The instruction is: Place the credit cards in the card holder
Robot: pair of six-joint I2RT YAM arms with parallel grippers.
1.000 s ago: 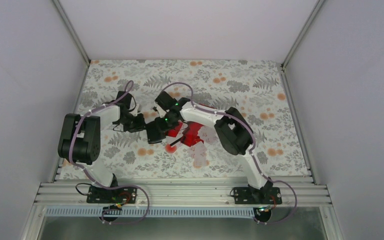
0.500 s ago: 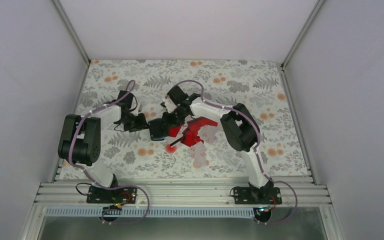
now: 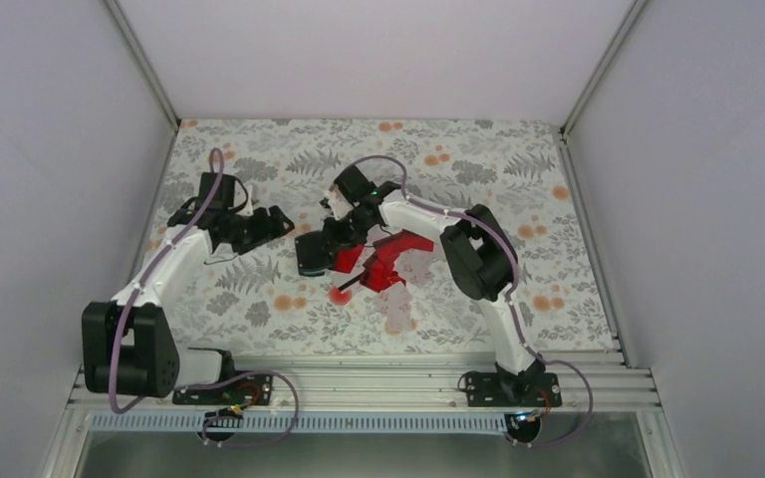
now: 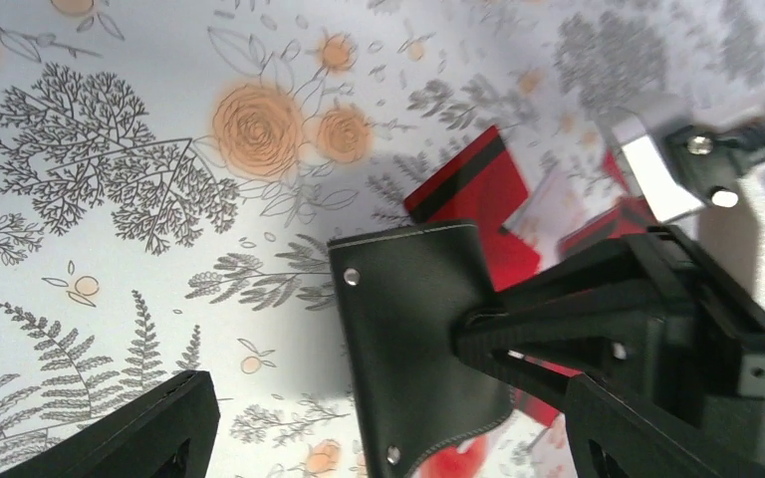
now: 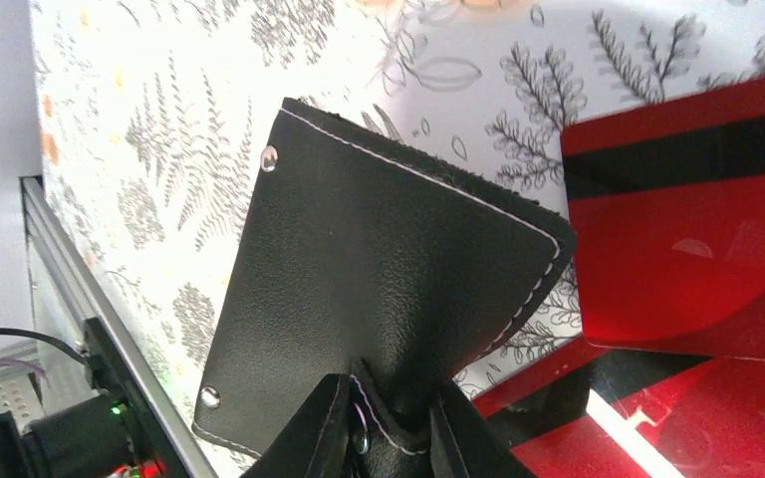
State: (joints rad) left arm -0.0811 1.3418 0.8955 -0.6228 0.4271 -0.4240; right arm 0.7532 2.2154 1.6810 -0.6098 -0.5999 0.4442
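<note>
Right gripper point(image 3: 321, 249) is pinched tight on one edge of the card holder point(image 5: 379, 289), holding it tilted over mid-counter. Its right edge sits just beside the credit cards point(image 3: 386, 261) piled there. Left gripper point(image 3: 282, 220) is spread wide and holds nothing, near the card holder on the side toward the counter's left edge.

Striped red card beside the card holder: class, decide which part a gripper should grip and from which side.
Grip the striped red card by its exposed stripe end, approaching from the side away from the card holder. It lies flat, and the holder, pinched by the right gripper, sits beside it, so that free edge is probably the best opening.
</note>
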